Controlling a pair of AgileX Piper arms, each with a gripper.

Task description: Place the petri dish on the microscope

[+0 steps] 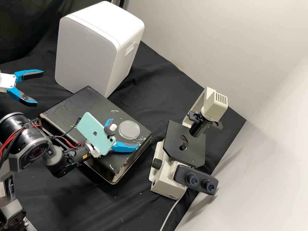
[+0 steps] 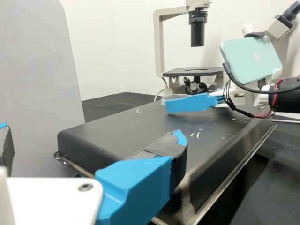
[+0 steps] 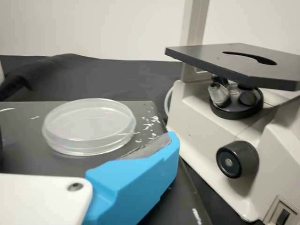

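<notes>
The petri dish (image 1: 129, 129) is clear and round. It lies flat on a black slab (image 1: 80, 107), near the slab's 3 o'clock corner in the high view. Small white flecks (image 3: 149, 123) dot the slab just beside it.

The right tool (image 1: 123, 134) comes in low from 8 o'clock of the dish with its two blue fingers spread apart and clamped on nothing. The dish sits just ahead of them, in line with the gap. In the right wrist view one finger (image 3: 136, 173) lies close by the dish's rim; I cannot tell whether the two touch. A mint-green phone (image 1: 96, 133) rides on this arm's wrist, with a thin dark cable (image 1: 72, 130) running back along the arm.

At 3 o'clock of the dish, just off the slab, the microscope (image 1: 166, 179) stands on the table (image 1: 154, 80), which is draped in black cloth. Its flat black stage (image 1: 184, 142) has an opening at the middle and sits higher than the dish. The objectives (image 3: 232, 96) hang under it, and a round black knob (image 3: 236, 159) is on the white body below. The twin eyepieces (image 1: 200, 183) point out toward 5 o'clock.

At 11 o'clock of the dish a tall white box (image 1: 96, 45) stands on the table, just beyond the slab. At 9 o'clock, well apart from the dish, the left tool (image 1: 38, 88) hangs over the table with its fingers apart, gripping nothing.
</notes>
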